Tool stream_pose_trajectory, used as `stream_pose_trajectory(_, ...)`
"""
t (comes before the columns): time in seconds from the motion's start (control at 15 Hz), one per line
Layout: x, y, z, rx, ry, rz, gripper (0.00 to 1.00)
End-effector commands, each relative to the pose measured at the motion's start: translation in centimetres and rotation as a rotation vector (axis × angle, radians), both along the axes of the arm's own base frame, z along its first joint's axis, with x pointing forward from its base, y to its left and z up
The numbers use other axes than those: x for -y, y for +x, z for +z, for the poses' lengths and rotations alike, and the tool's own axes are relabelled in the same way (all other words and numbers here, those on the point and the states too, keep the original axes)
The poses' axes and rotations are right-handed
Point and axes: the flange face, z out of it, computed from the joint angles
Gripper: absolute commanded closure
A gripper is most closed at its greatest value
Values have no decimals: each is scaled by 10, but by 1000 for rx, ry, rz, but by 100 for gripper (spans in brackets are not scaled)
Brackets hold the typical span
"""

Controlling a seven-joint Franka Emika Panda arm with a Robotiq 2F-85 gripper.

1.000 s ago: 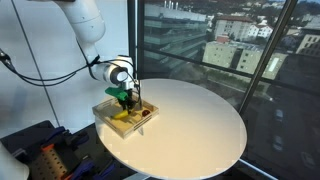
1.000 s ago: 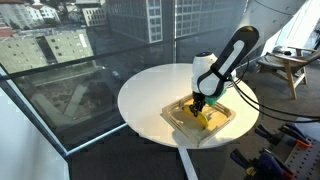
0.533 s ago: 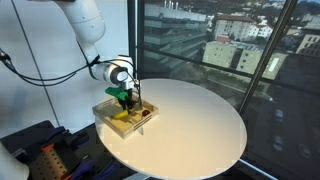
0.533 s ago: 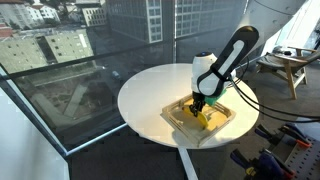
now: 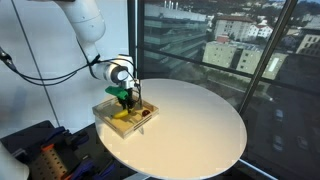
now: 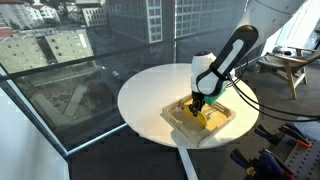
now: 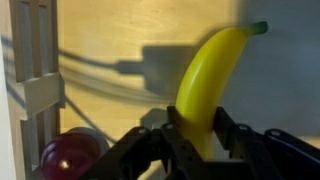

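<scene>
a: nothing has moved since 1 second ago. your arm, the gripper [image 5: 124, 97] and the tray [image 5: 104, 112] sit just as they did in both exterior views.

b: so how far along is the work?

a: as i judge it, the grasp is made and little more. the banana [image 7: 212, 80] is caught, but it is still low inside the tray and not lifted clear of the walls. i cannot tell whether it rests on the tray floor or hangs just above it.

b: and the hand?

a: it is pinching the banana. in the wrist view your 2 fingers [image 7: 150, 150] stand on either side of its lower end, against the peel, with no gap that i can see. the rest of the banana runs away from the gripper, stem end farthest off.

b: anything else close by?

a: a red fruit [image 7: 68, 160] lies in the tray just beside the fingers, near a wooden wall. i cannot tell whether it touches them. the tray stands at the edge of the round table [image 5: 190, 120], on the arm's side.
</scene>
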Motion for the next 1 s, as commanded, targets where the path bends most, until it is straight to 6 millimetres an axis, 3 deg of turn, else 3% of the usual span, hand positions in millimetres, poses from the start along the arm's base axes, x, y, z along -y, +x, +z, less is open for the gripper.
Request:
stream_pose_trajectory(0.0, 3, 6, 16, 0, -5, -8, 84)
stream_pose_trajectory(0.93, 11, 17, 61, 33, 3, -18, 84)
